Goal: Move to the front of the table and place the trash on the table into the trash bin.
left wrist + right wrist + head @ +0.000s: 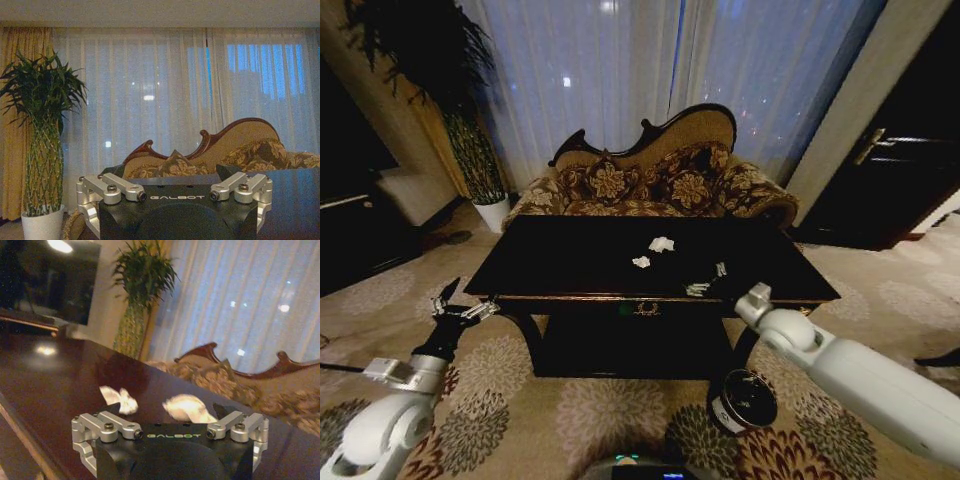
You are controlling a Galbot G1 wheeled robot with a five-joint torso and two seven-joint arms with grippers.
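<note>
I stand at the front of the table (570, 262), facing its long edge, so every piece of trash lies ahead of my arms. My right claw (752, 297) hangs at the table's front edge, toward its right end, and is aimed across the top at the 2 paper lumps (185, 408), which lie near the table's middle, close together but apart. Its fingers stand wide apart, and I see nothing in them. The shiny pieces near the front edge are that claw's own metal fingers.

My left claw (455, 305) waits off the table's left end, about level with the top, fingers spread wide and empty. I judge it is held out there to stay clear of the work.

The bin (744, 400) stands on the carpet below the table's front right part, under my right arm, which suits short drops from that side.
</note>
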